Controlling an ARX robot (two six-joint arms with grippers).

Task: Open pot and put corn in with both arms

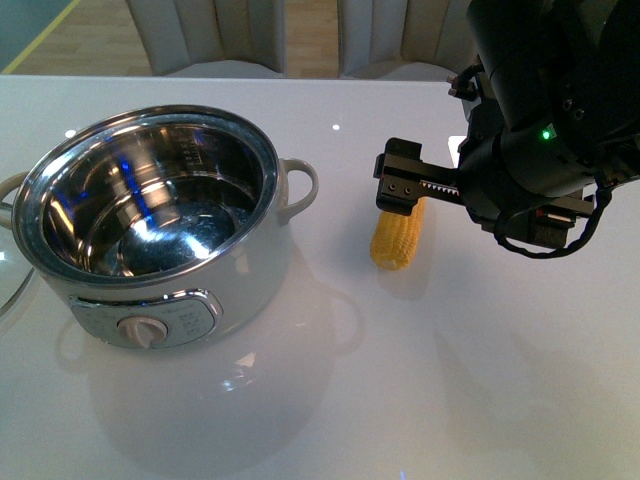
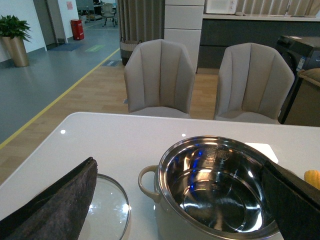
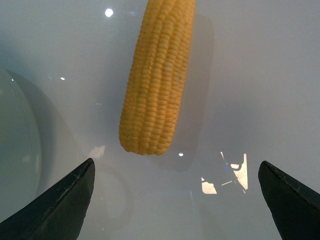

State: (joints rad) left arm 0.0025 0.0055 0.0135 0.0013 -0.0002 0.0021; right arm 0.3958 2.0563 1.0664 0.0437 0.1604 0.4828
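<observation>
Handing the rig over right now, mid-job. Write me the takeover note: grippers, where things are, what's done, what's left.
Left gripper: open, holding nothing, near the pot and lid.
Right gripper: open, fingers spread wide, over the corn's end; nothing gripped.
Pot: on the white table, uncovered, steel bowl empty.
Lid: flat on the table beside the pot, on the left arm's side.
Corn: lying on the table to the right of the pot, clear of it.
Done: pot opened.
Left: grasp the corn and put it in the pot.

Pot [image 1: 250, 290] white, cream trim, steel inside; corn [image 1: 397, 240] yellow-orange, kernel rows; table [image 1: 450, 390] white
</observation>
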